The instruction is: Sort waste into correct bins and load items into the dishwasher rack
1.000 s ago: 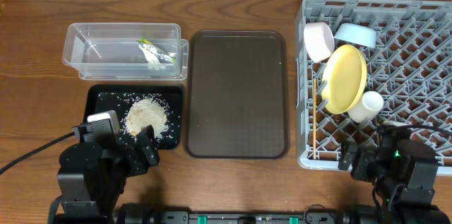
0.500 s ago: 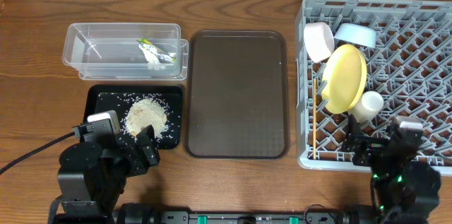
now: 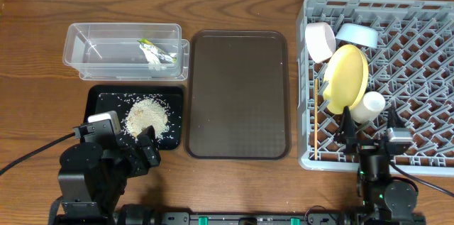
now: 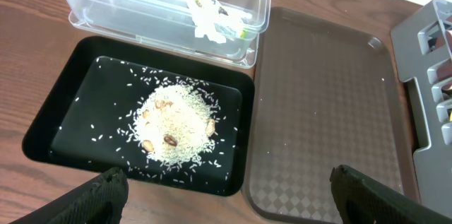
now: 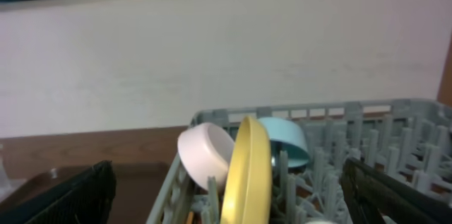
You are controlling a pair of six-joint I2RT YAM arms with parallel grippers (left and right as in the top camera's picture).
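A brown wooden table (image 3: 42, 55) was laid out below, with the sorting judged all but done. The small crumpled yellow-green plastic wrapper (image 3: 156, 53) was seen inside the clear rectangular plastic tub (image 3: 74, 60), and the loose whitish rice scraps (image 3: 147, 115) were heaped in the shallow black rectangular tray (image 3: 96, 115) just beside it, so the two kinds of waste were kept apart. The larger dark brown serving tray (image 3: 237, 97) was left between the bins and the large square grey plastic rack (image 3: 418, 76).

In the rack, the round yellow plate (image 3: 346, 77) was stood on edge, likely so the pegs could prop it. The white bowl (image 3: 320, 40) and the light blue bowl (image 3: 357, 35) were tipped on their sides behind it. The small white cup (image 3: 367, 106) was leaned against the plate, and the wooden chopsticks (image 3: 313, 122) were slotted along the rack's left wall.

The left gripper (image 4: 227, 176) was held spread wide and empty over the black tray's near edge. The right gripper (image 5: 222, 181) was likewise parted wide, with nothing in it, at the rack's near side.

Only the overhead view gave the whole layout. Brownish bits among the rice were picked out only by the left wrist view. The plate's thin edge was shown only by the right wrist view
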